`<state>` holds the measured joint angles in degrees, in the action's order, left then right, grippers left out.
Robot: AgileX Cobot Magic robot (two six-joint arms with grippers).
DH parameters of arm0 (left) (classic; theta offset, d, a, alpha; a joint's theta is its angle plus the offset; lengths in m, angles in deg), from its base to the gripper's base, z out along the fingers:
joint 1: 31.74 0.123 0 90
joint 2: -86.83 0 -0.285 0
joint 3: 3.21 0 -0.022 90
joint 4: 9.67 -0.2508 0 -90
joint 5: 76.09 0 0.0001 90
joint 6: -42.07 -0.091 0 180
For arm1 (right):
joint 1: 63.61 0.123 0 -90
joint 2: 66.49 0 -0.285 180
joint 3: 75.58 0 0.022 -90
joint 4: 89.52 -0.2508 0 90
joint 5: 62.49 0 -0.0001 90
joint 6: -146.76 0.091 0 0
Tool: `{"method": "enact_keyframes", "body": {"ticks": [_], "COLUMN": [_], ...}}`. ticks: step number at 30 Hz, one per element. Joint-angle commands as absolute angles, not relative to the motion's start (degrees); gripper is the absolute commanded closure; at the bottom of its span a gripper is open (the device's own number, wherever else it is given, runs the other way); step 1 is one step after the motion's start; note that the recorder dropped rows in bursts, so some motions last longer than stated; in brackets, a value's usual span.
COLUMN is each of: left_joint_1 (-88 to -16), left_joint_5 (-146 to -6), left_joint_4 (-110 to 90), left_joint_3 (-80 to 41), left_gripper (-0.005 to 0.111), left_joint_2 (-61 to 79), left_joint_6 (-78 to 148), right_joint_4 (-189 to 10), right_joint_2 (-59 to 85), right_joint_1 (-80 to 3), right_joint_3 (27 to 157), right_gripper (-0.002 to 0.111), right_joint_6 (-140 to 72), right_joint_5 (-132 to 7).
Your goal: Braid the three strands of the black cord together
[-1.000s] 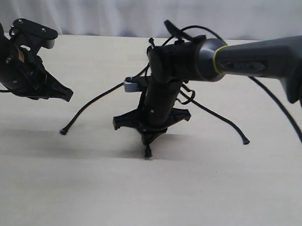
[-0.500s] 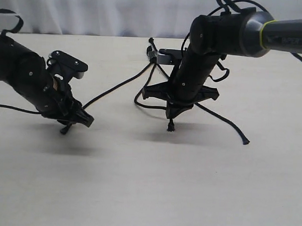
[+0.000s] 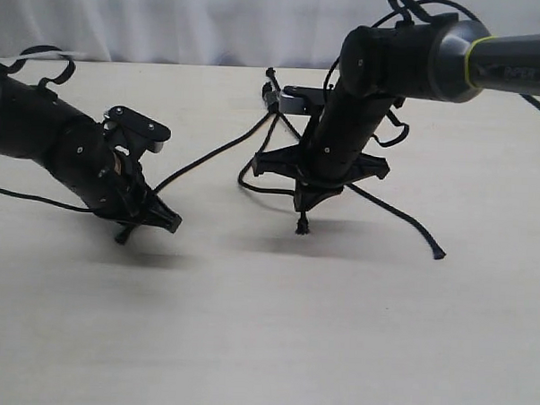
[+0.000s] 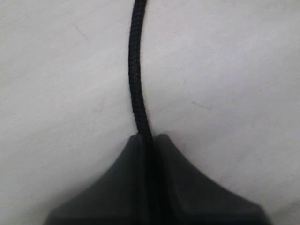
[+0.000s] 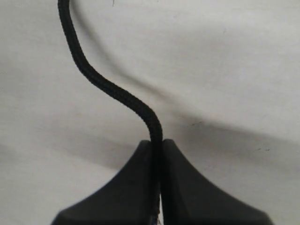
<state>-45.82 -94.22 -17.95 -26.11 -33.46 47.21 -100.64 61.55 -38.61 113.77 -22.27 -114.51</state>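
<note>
Black cord (image 3: 209, 155) lies on the table (image 3: 264, 346), its three strands (image 3: 395, 214) fanning from the far bound end toward you. Your left gripper (image 3: 162, 218) pinches the left strand (image 4: 136, 70), and your right gripper (image 3: 303, 202) pinches the middle strand (image 5: 112, 91), which curves out to the left of it.

Rough-woven matt black cord (image 4: 136, 84); smooth matt dark plastic left tool (image 4: 149, 140) and right tool (image 5: 157, 143); pale matt table (image 3: 264, 346).

Even, soft overhead light, diffuse shadows on the table (image 3: 264, 346) — wrist views slightly out of focus
</note>
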Motion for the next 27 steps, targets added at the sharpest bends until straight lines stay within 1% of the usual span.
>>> {"method": "enact_keyframes", "body": {"ticks": [1, 4, 9, 16, 20, 24, 25, 27], "left_joint_1": [-45.78, -46.19, -51.28, -58.68, -61.67, -62.77, -62.99, -62.99], "left_joint_5": [-101.81, -104.34, -108.62, -108.52, -108.52, -108.92, -108.92, -108.77], "left_joint_4": [-11.30, -4.89, 1.87, 4.59, 5.96, 6.52, 6.52, 6.52], "left_joint_3": [-26.98, -26.98, -27.09, -27.09, -27.09, -27.09, -27.09, -27.09], "left_gripper": [0.107, 0.107, 0.107, 0.107, 0.107, 0.106, 0.106, 0.100], "left_joint_2": [-35.48, -35.48, -35.48, -35.48, -35.48, -35.48, -35.37, -35.25], "left_joint_6": [47.50, 43.55, 35.66, 35.79, 35.79, 35.79, 35.79, 35.79], "right_joint_4": [-103.02, -104.11, -109.06, -111.06, -118.22, -121.20, -121.32, -121.31], "right_joint_2": [61.19, 60.84, 58.47, 53.75, 53.51, 53.51, 53.51, 53.51], "right_joint_1": [-38.80, -38.80, -38.80, -38.80, -38.80, -38.60, -38.44, -38.11], "right_joint_3": [113.81, 113.81, 113.81, 113.81, 113.60, 112.75, 112.75, 112.75], "right_gripper": [0.104, 0.104, 0.104, 0.104, 0.104, 0.104, 0.104, 0.104], "right_joint_6": [-23.50, -23.50, -23.60, -25.65, -32.12, -32.57, -32.57, -32.57], "right_joint_5": [-113.06, -111.65, -109.67, -111.22, -114.40, -112.27, -111.91, -110.71]}}
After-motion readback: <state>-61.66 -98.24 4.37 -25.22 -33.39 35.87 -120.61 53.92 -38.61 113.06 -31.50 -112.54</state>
